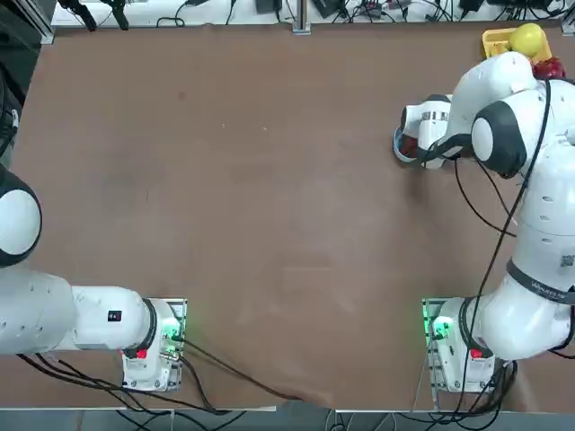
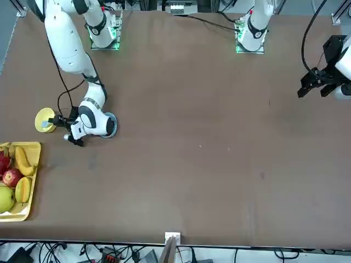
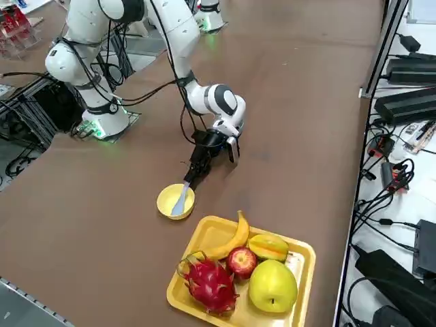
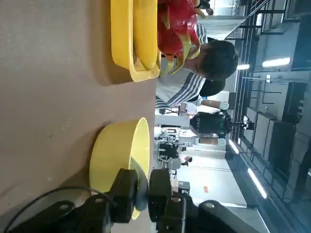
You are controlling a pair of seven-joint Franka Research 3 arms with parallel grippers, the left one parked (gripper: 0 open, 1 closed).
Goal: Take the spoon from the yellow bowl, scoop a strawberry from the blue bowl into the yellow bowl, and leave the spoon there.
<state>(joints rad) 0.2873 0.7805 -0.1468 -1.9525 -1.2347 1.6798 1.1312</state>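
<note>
Nearest the right side camera, a rectangular yellow fruit tray (image 3: 204,238) is seen on the brown worktop (image 3: 306,122), loaded with a dragon fruit (image 3: 208,283), a banana (image 3: 231,240), a red apple (image 3: 241,261) and a green apple (image 3: 272,286); it lies beyond the yellow bowl from the right gripper, apart from both. Just in front of the right gripper (image 3: 193,174), the yellow bowl (image 3: 168,201) is set, with the spoon (image 3: 180,199) lying in it, its scoop end in the bowl and its handle slanting up over the rim toward the gripper. The gripper is held low and nearly level at the bowl's rim, and its fingers (image 4: 125,194) are drawn almost together on the spoon's handle, as the wrist view shows, where only a thin pale strip is seen between them. Behind the gripper, under the arm's wrist, the blue bowl (image 2: 112,127) is mostly hidden; only part of its rim shows, and its contents cannot be made out.
</note>
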